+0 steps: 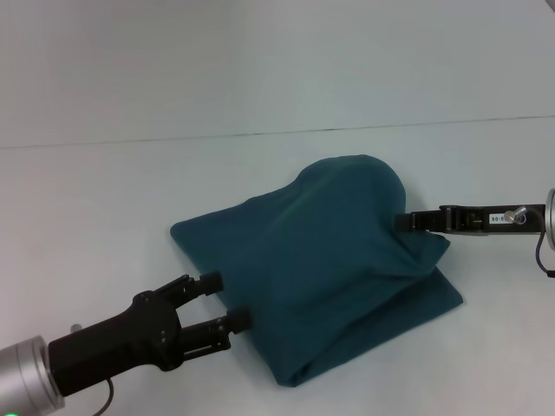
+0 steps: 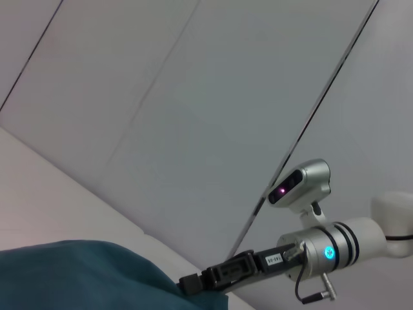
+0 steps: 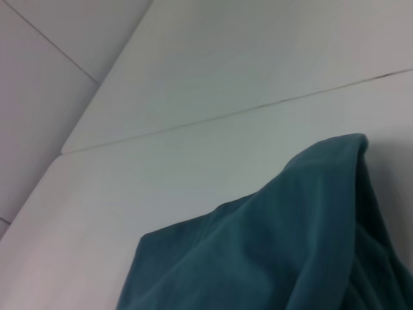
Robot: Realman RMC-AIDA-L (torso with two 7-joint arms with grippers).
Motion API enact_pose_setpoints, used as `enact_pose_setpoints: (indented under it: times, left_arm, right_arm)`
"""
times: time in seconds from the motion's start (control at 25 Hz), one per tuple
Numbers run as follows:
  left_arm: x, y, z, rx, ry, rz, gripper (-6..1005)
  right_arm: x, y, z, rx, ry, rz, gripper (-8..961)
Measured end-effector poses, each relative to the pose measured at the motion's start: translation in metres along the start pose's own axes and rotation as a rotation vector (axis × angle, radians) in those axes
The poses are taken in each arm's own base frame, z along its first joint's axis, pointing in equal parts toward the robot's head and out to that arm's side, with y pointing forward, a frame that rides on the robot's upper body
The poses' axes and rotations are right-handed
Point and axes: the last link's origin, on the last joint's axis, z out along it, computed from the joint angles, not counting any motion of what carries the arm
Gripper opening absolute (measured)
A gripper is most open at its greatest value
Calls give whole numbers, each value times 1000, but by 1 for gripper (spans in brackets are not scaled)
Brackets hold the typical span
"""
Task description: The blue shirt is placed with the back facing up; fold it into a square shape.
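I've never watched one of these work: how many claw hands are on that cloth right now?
2. The left gripper is at the near left edge of the blue shirt, fingers apart. The right gripper is at the shirt's raised right side, its tips visible against the fabric.

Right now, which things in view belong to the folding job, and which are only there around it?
Belong to the job:
- blue shirt, partly folded, one part lifted
- right gripper, at the shirt's raised edge
- left gripper, at the shirt's near left edge, fingers apart

Only there:
- white table
- wall behind
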Motion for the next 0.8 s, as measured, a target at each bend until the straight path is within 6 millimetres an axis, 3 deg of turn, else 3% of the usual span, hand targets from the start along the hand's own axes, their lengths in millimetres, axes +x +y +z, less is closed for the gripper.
enact_pose_setpoints:
  times: [0.32,0.6,0.8]
  left_arm:
    - [-2,1,3,-49,-126,155,933]
    - [2,1,2,-56,-139,181,932]
    - [2,1,2,-57,-139,180,932]
  right_arm:
    - [-4,3,-3,-19,12,-10,327]
    - [-5,5,1,-12,24,-6,328]
    - [1,-2,5,52,68,10,236]
